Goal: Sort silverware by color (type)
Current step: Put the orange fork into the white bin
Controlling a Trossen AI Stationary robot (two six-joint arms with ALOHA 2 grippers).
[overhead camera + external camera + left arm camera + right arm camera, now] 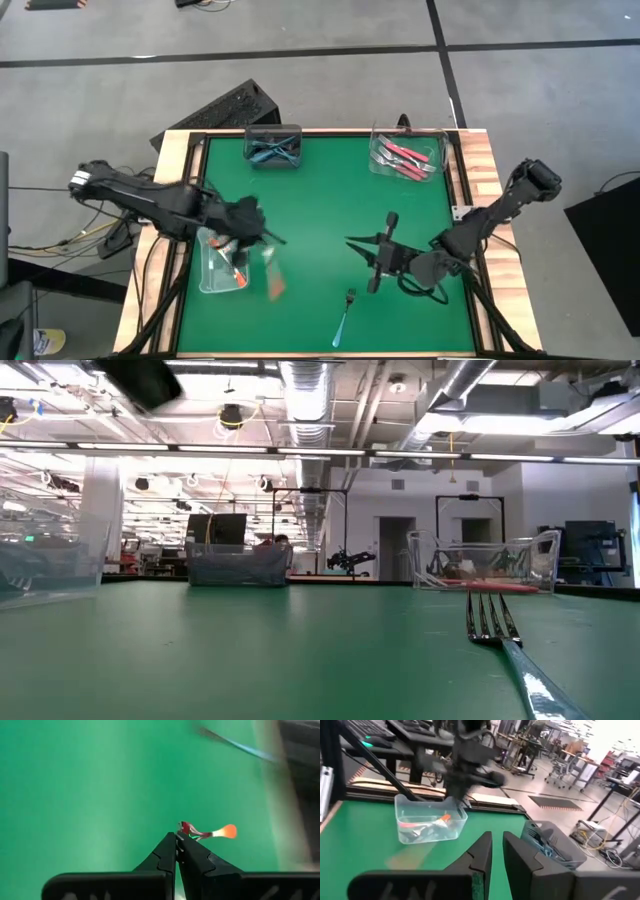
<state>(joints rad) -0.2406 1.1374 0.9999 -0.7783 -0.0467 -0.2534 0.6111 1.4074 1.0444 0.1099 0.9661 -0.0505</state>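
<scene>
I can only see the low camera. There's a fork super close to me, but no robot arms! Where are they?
Observer: The left pincer is over the mat, right beside the near-left container, shut, with an orange fork at its tips.
Operator: And the other arm?
Observer: The right pincer hovers open and empty over the mat, just beyond your close fork.
Operator: What's in the far boxes?
Observer: Blue-teal forks fill the far-left one, and pink-red forks the far-right one.
</scene>
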